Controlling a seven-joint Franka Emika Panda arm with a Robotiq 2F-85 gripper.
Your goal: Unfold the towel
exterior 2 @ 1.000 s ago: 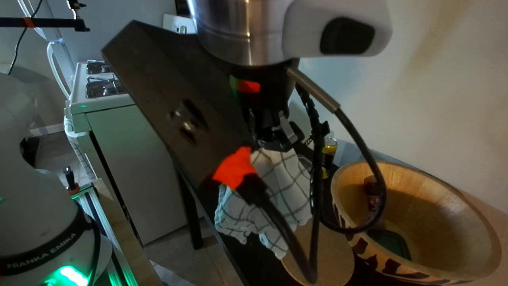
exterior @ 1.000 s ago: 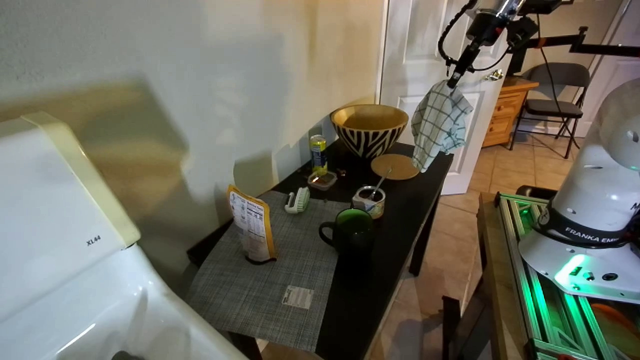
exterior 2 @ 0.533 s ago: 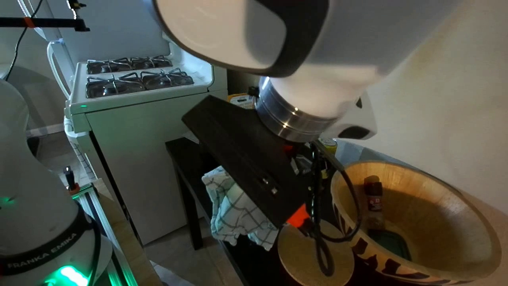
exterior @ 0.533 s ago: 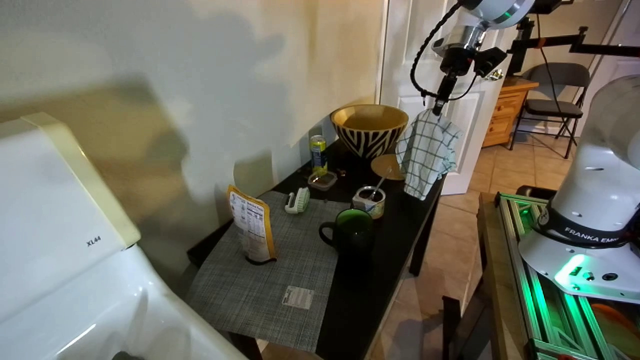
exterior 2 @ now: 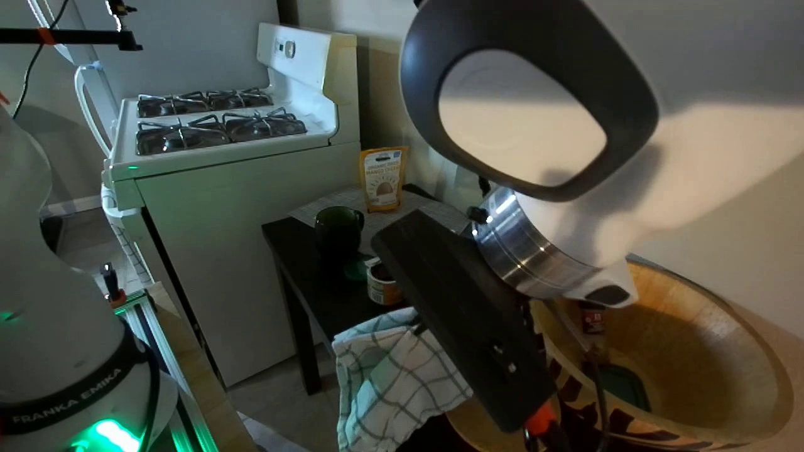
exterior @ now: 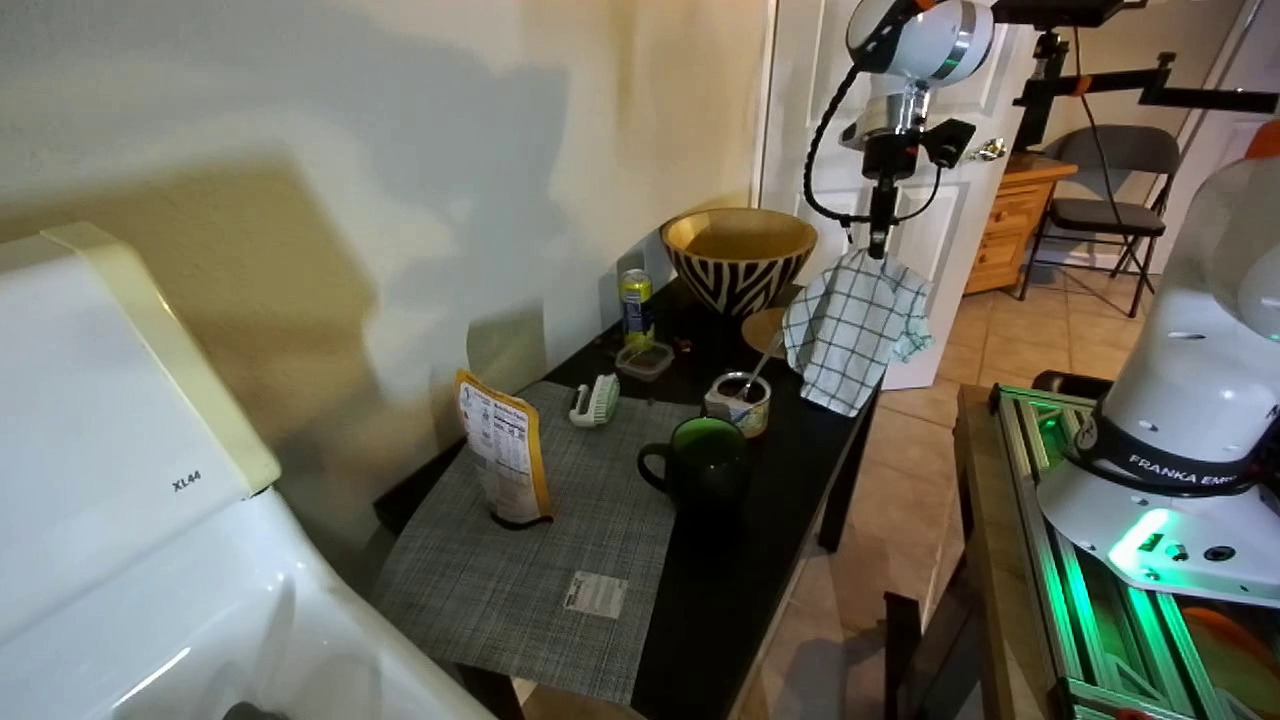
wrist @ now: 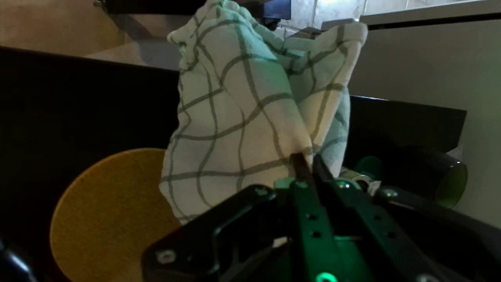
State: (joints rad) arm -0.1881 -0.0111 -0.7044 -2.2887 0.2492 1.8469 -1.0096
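A: What do we list first?

B: One gripper (wrist: 309, 158), fingers pressed together, pinching the towel (wrist: 235, 125) by its upper part. Towel: white, dark grey-green check, hanging in folds across the edge of the black table (exterior: 770, 530); whether the two touch, we cannot tell.

A: And close by?

B: Disc (wrist: 113, 219), tan, round, partly hidden by the towel in an exterior view. Beside it, a bowl (exterior: 740, 285), zebra-striped outside, gold within. Tin (exterior: 738, 415), open, a spoon (exterior: 766, 362) leaning in it; its lettering we cannot read. Mug (exterior: 707, 475), dark, green inside, just beside the tin.

A: Which writing further out?

B: Pouch (exterior 2: 382, 194), upright, yellow-edged: we read "MANGO" on one face; the rest blurs. On the reverse, a printed panel in type too small for us. Drinks can (exterior: 637, 312), yellow and blue, wording likewise too small. Brush (exterior: 596, 402), white and green, on the grey placemat (exterior: 500, 620), as is the pouch. White tag (exterior: 597, 595) lying on the placemat: small print we cannot make out.

A: Outermost entries?

B: Stove (exterior: 110, 400), white, its back marked "XL44" in an exterior view. Robot base (exterior 2: 113, 402), white, green-lit; on its black band we read "FRANKA EMIKA".
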